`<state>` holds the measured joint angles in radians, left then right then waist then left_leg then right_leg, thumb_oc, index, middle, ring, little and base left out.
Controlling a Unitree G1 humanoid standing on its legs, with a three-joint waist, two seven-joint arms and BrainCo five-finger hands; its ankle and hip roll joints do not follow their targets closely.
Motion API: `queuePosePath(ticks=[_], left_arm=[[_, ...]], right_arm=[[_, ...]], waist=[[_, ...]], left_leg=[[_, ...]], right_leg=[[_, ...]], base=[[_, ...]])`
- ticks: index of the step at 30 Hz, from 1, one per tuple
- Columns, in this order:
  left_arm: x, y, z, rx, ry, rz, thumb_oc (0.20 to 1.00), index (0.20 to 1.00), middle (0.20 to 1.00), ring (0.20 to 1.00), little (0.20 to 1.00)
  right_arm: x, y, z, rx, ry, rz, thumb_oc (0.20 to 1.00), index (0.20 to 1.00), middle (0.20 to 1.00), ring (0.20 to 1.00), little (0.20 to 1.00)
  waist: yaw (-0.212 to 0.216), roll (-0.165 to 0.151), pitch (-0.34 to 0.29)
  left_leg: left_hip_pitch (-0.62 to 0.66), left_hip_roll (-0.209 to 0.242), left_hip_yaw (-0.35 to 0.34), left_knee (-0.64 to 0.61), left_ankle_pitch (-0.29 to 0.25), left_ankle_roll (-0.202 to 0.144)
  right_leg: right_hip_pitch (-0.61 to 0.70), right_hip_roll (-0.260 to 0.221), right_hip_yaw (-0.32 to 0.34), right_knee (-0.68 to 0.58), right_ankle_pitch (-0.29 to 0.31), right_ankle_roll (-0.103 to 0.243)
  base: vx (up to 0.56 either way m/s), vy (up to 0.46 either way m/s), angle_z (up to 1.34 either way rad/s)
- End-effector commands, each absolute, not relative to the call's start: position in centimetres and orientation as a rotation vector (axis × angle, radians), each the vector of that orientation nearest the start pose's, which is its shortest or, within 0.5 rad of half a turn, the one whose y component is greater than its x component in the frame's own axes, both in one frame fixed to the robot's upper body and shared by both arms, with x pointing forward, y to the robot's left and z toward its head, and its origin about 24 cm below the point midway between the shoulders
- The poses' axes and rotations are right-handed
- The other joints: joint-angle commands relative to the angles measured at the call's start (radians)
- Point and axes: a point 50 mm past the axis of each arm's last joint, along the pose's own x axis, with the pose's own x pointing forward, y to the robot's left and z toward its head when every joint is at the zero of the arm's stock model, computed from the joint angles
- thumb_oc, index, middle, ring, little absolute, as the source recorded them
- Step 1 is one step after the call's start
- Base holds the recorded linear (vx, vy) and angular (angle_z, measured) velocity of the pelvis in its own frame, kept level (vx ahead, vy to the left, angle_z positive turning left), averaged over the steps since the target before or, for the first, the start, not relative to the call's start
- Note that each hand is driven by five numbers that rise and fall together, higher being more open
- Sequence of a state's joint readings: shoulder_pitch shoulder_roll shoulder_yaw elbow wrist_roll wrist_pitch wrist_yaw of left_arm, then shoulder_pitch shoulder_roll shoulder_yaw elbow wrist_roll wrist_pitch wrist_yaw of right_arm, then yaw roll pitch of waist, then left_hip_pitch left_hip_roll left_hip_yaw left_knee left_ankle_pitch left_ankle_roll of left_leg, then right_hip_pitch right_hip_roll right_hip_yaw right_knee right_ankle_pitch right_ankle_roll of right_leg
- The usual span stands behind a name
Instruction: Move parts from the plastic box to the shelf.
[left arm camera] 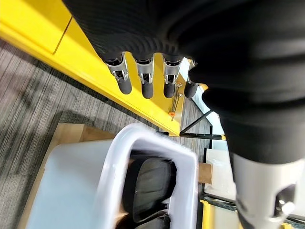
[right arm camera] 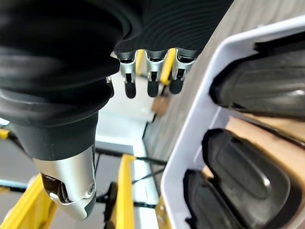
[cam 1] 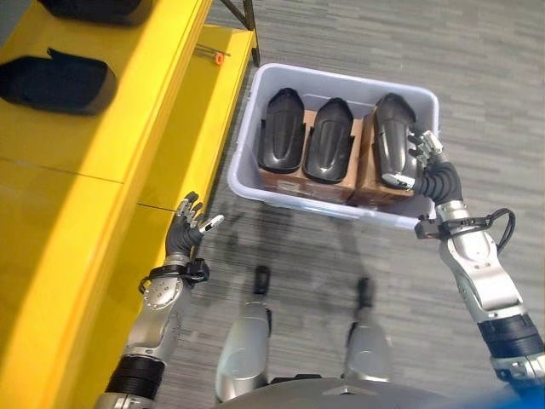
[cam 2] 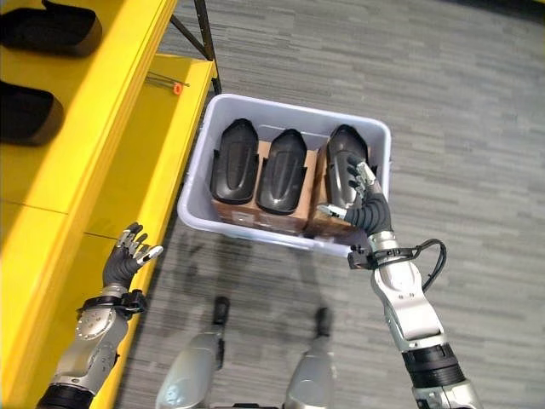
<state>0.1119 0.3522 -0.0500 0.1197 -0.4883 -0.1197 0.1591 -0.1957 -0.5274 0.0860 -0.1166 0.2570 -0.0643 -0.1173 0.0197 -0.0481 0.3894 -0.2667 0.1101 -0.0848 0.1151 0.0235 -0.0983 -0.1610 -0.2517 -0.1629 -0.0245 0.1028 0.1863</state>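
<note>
A pale plastic box [cam 1: 341, 78] stands on a brown support beside the yellow shelf [cam 1: 128, 128]. Three black moulded parts lie in it on cardboard: left [cam 1: 283, 132], middle [cam 1: 330, 141], right [cam 1: 390, 128]. My right hand [cam 1: 423, 164] is at the right part's near end, open, its fingers spread beside it; whether they touch it I cannot tell. In the right wrist view its fingers [right arm camera: 152, 78] are straight and hold nothing. My left hand [cam 1: 189, 228] hangs open and empty by the shelf's front edge. Two more black parts [cam 1: 55, 83] [cam 1: 94, 8] rest on the shelf.
A small orange-tipped item [cam 1: 217, 57] lies on the lower yellow board. The shelf's dark metal leg [cam 1: 251, 30] stands just left of the box. Grey carpet [cam 1: 477, 51] surrounds the box on the far and right sides.
</note>
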Motion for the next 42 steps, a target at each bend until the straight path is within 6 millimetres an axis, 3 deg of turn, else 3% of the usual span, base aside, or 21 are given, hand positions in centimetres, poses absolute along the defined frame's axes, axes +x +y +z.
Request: queuePosePath(ticks=[1, 8, 19, 33, 35, 42], left_arm=[[22.6, 24.1, 3.3, -0.065, 0.026, 0.205, 1.0, 1.0, 1.0, 1.0, 1.0], [22.3, 23.6, 3.1, -0.081, 0.038, 0.183, 1.0, 1.0, 1.0, 1.0, 1.0], [22.5, 22.9, 4.0, -0.089, -0.001, 0.141, 1.0, 1.0, 1.0, 1.0, 1.0], [24.1, 21.8, 9.7, -0.145, -0.265, 0.112, 1.0, 1.0, 1.0, 1.0, 1.0], [24.3, 21.4, 11.6, -0.163, -0.357, 0.09, 1.0, 1.0, 1.0, 1.0, 1.0], [24.2, 20.6, 14.7, -0.202, -0.503, 0.048, 1.0, 1.0, 1.0, 1.0, 1.0]], right_arm=[[27.4, -20.5, 16.3, -0.229, -0.457, 0.05, 1.0, 1.0, 1.0, 1.0, 1.0], [27.8, -20.9, 18.9, -0.291, -0.537, 0.049, 1.0, 1.0, 1.0, 1.0, 1.0], [29.0, -21.6, 22.5, -0.401, -0.626, 0.01, 1.0, 1.0, 1.0, 1.0, 1.0], [31.6, -21.3, 23.5, -0.411, -0.632, -0.099, 1.0, 1.0, 1.0, 1.0, 1.0], [32.0, -21.3, 23.6, -0.404, -0.633, -0.132, 1.0, 1.0, 1.0, 1.0, 1.0], [32.6, -21.4, 24.1, -0.388, -0.645, -0.175, 1.0, 1.0, 1.0, 1.0, 1.0]], waist=[[0.0, -0.026, -0.056], [0.004, 0.002, -0.028], [0.008, 0.039, 0.009], [0.009, 0.085, 0.064], [0.008, 0.095, 0.075], [0.005, 0.107, 0.092]], left_leg=[[0.031, -0.025, 0.007, 0.015, -0.074, 0.032], [0.054, 0.047, 0.015, -0.087, -0.015, 0.006], [0.054, 0.064, 0.036, -0.154, 0.029, -0.01], [0.026, 0.053, 0.047, -0.181, 0.052, -0.018], [0.022, 0.046, 0.051, -0.182, 0.05, -0.017], [0.015, 0.04, 0.054, -0.179, 0.048, -0.016]], right_leg=[[-0.019, -0.057, -0.021, 0.051, 0.007, 0.009], [-0.075, 0.0, -0.028, 0.096, -0.071, -0.018], [-0.148, 0.023, -0.01, 0.134, -0.089, -0.028], [-0.221, 0.025, 0.014, 0.174, -0.101, -0.037], [-0.239, 0.022, 0.023, 0.188, -0.103, -0.038], [-0.259, 0.018, 0.033, 0.203, -0.108, -0.038]], base=[[0.05, -0.215, -0.11], [0.04, -0.155, -0.02], [0.01, -0.051, -0.08], [0.0, -0.005, 0.0], [0.01, 0.007, -0.09], [0.0, 0.001, -0.03]])
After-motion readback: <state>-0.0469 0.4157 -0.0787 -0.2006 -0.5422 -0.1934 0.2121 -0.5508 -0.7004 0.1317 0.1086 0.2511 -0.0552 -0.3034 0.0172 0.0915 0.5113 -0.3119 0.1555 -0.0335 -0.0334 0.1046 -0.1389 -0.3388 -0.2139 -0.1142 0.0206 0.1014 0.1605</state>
